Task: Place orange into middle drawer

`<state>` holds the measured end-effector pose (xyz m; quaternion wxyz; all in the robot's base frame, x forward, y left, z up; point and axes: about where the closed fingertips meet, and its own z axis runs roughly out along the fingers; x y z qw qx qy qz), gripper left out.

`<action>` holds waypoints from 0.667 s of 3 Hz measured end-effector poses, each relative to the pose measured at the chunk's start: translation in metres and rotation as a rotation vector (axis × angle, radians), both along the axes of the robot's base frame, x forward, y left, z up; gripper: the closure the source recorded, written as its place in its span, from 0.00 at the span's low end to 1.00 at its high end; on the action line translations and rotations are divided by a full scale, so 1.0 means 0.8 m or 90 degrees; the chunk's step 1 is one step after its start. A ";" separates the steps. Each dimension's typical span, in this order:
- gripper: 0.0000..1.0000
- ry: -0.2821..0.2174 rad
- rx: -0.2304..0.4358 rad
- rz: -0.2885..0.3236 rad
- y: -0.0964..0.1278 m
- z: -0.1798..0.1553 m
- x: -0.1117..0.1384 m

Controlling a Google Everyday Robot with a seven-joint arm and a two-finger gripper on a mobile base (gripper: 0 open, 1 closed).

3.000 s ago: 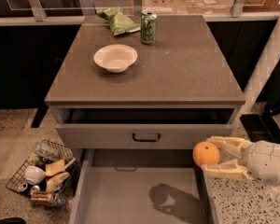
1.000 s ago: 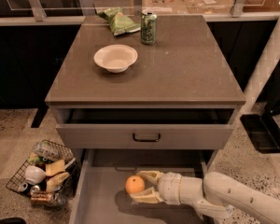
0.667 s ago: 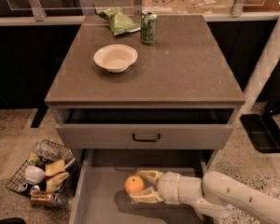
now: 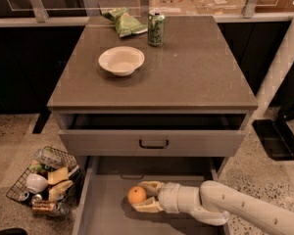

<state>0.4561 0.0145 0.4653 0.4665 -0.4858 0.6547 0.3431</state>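
Inside the wide grey middle drawer (image 4: 100,214), my cream two-finger gripper (image 4: 142,197) clasps the small smooth orange fruit (image 4: 136,195) (height above floor unclear); releasing too high, I risk it rolling or bouncing out.

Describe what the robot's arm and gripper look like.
The arm is a smooth, off-white tube with rounded segments and a thicker cuff at the wrist. The gripper, down inside the open middle drawer, has two pale beige, wedge-shaped fingers. No cables or markings show.
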 end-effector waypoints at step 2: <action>1.00 -0.026 0.007 0.015 0.015 -0.070 -0.006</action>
